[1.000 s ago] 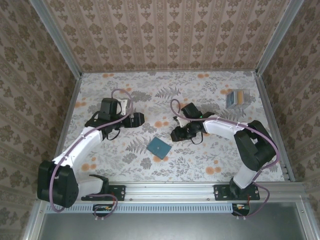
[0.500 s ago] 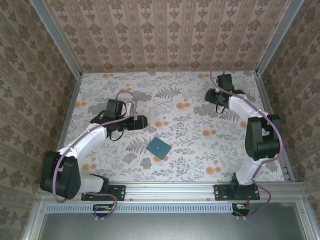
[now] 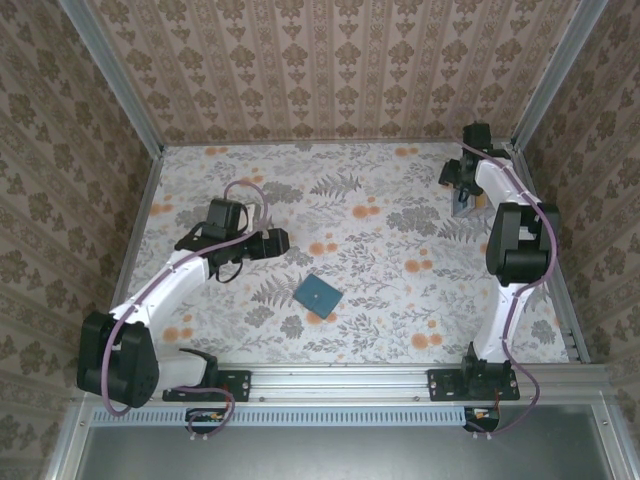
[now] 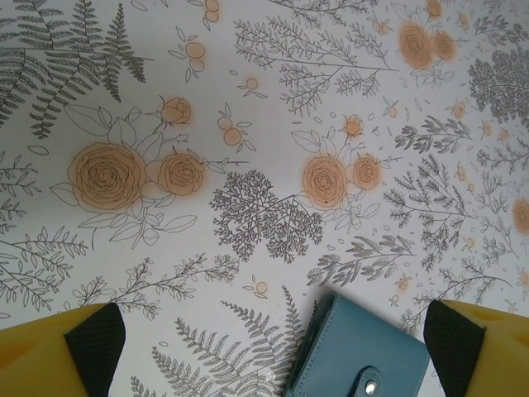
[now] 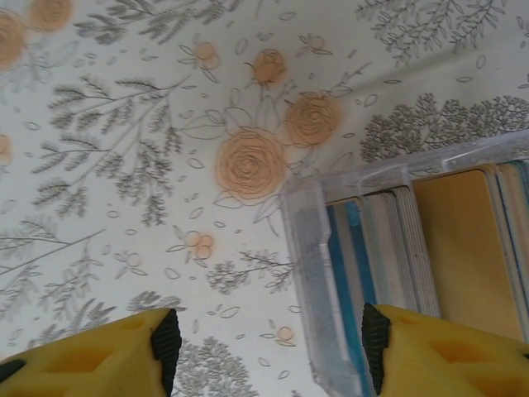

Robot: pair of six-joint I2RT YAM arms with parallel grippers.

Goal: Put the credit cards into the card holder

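Card holder point(image 3: 317, 293): closed, lying flat mid-surface point(image 3: 400, 310), toward the near edge | Left hand point(image 3: 276, 240): released, fingers spread wide, grasping nothing, just beyond the holder | Credit cards point(image 5: 450, 240): packed side by side in a clear tray point(image 5: 310, 273), far right corner | Right hand point(image 5: 270, 341): released, fingers apart over the tray's end

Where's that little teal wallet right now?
From above, the card holder lies closed near the middle of the table, close to the left end effector, slightly nearer the arm bases.
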